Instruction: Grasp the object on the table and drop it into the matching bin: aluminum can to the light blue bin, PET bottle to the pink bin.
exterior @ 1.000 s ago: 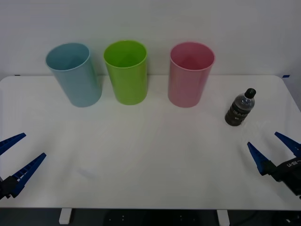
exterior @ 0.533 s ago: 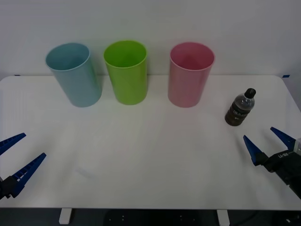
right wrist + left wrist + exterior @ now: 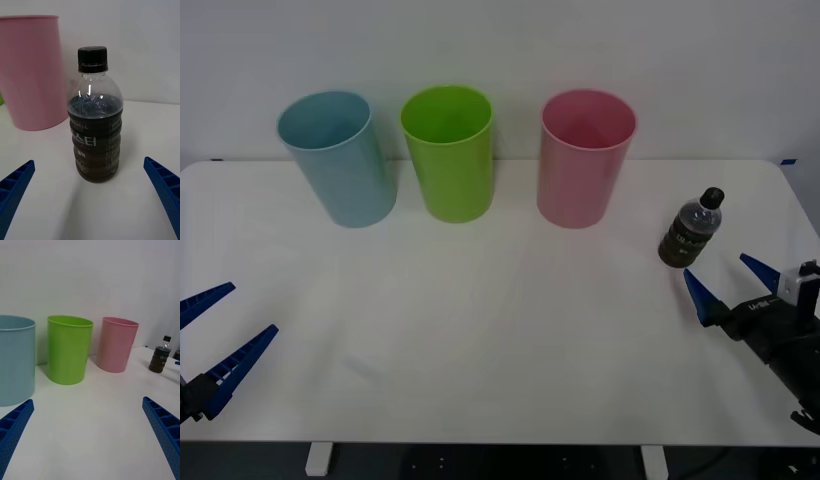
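Near the table's point(image 3: 480, 330) right edge stands the bottle point(image 3: 690, 232), upright, black cap on top, dark liquid up to its clear shoulder. We have our right gripper point(image 3: 725, 285) just in front of it, low over the tabletop, jaws spread wide and not yet touching anything. In the right wrist view the bottle point(image 3: 95, 120) sits centred between the two blue fingers point(image 3: 15, 187), which we judge is the point of this pose: the opening is lined up so a straight push forward would bring the fingers to either side of its body, with room to spare.

The pink bin point(image 3: 585, 158), which is where a PET bottle belongs, stands near the bottle, towards the middle of the table and a little farther back. Beside it comes the green bin point(image 3: 447, 150), then the blue bin point(image 3: 340, 155) farthest left, all three in a row along the rear and apart from one another. Nothing lies between gripper and bottle. We expect the pink bin's tall rim to be the one obstacle, since the bottle must be lifted above it before release.

Our left gripper point(image 3: 208, 340) waits at the front left corner, jaws wide as well, holding nothing.
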`<state>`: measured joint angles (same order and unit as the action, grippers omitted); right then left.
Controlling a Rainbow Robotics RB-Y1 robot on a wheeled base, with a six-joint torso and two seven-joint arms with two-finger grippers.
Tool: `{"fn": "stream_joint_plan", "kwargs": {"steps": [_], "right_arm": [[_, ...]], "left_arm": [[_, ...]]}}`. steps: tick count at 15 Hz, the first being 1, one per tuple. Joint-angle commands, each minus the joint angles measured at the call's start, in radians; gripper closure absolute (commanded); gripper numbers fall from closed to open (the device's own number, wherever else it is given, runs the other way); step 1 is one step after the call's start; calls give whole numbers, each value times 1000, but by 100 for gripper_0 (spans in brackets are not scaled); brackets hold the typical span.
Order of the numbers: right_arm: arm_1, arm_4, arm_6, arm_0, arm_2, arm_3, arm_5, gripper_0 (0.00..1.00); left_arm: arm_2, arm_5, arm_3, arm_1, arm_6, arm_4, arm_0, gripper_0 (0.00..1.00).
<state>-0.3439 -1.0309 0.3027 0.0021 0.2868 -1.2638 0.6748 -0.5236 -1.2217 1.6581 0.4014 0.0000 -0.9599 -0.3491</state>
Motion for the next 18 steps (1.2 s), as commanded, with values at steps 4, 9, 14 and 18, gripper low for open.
{"fn": "stream_joint_plan", "kwargs": {"steps": [4,9,14,18], "right_arm": [[-1,-8,24,-116,-14,123,-29,0],[-1,-17,46,-186,-29,187,-66,0],[0,-20,69,-274,-37,291,-77,0],[0,-23,72,-294,-71,291,-138,0]], "left_arm": [[0,0,0,0,0,0,0,0],[0,0,0,0,0,0,0,0],[0,0,0,0,0,0,0,0],[0,0,0,0,0,0,0,0]]}}
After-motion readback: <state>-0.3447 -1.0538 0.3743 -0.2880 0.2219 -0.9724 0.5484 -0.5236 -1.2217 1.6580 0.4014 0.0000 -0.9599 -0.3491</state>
